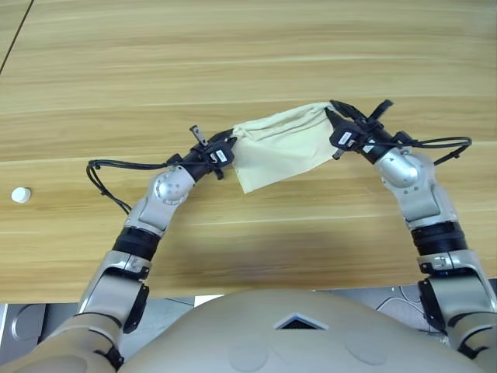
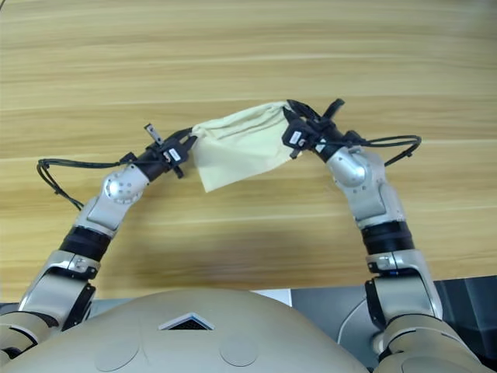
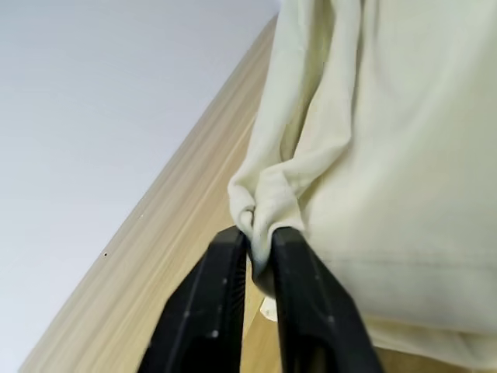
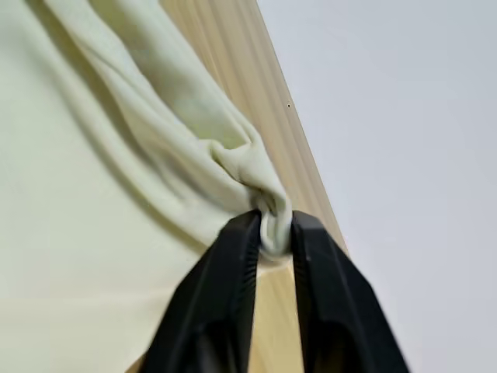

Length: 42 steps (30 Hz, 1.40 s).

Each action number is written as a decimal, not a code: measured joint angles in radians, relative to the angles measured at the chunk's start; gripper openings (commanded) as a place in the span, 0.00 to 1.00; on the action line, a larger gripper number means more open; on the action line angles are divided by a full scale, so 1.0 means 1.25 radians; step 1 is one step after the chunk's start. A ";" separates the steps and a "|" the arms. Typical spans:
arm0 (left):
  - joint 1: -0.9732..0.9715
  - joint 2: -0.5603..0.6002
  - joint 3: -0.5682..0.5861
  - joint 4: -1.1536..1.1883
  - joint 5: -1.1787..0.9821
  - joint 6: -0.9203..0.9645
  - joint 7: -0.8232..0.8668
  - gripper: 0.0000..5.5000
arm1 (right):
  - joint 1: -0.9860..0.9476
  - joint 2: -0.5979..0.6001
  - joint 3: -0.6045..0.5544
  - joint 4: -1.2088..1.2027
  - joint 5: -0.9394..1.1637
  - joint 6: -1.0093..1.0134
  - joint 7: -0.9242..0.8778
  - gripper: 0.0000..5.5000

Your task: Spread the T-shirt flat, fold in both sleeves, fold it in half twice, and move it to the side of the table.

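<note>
Above the middle of the desk [image 1: 233, 47], the shirt [image 1: 283, 151] hangs bunched between left gripper [image 3: 260, 242] and right gripper [image 4: 273, 224], each clamped on a thin corner pinch that could slip out if pulled taut.

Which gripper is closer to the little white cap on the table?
Left. The left gripper holds the shirt at the end nearer the cap; the right gripper holds its far end.

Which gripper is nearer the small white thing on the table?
The left gripper, shut on the T-shirt: the white thing lies on its side, far from the right gripper.
</note>
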 measured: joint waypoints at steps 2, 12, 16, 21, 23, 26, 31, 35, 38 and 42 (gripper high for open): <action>-0.001 -0.011 0.006 0.019 -0.002 0.004 0.013 0.27 | -0.033 0.017 0.018 0.069 -0.012 -0.008 -0.026 0.31; -0.051 -0.055 0.144 0.213 -0.063 0.054 0.186 0.58 | -0.089 0.121 0.019 0.193 0.127 -0.075 -0.063 0.38; -0.058 -0.052 0.228 0.308 -0.118 0.046 0.262 0.70 | 0.040 0.138 0.037 0.053 0.247 -0.048 0.061 0.38; -0.083 -0.064 0.266 0.394 -0.152 -0.009 0.300 0.70 | 0.027 0.230 0.083 0.069 0.281 0.008 0.116 0.38; -0.086 -0.087 0.277 0.408 -0.177 -0.038 0.296 0.70 | -0.067 0.261 0.074 0.228 0.274 0.036 0.087 0.38; -0.085 -0.124 0.278 0.409 -0.202 -0.072 0.290 0.70 | -0.210 0.305 0.021 0.449 0.293 0.083 0.061 0.38; -0.079 -0.149 0.284 0.407 -0.218 -0.089 0.288 0.70 | -0.337 0.354 -0.029 0.667 0.318 0.141 0.032 0.38; -0.059 -0.154 0.294 0.384 -0.239 -0.092 0.274 0.70 | -0.368 0.336 -0.094 0.735 0.345 0.158 -0.047 0.38; -0.035 -0.157 0.314 0.358 -0.254 -0.100 0.273 0.70 | -0.378 0.262 -0.182 0.774 0.384 0.193 -0.172 0.38; 0.000 -0.155 0.344 0.327 -0.270 -0.106 0.288 0.70 | -0.364 0.113 -0.326 0.818 0.449 0.265 -0.422 0.38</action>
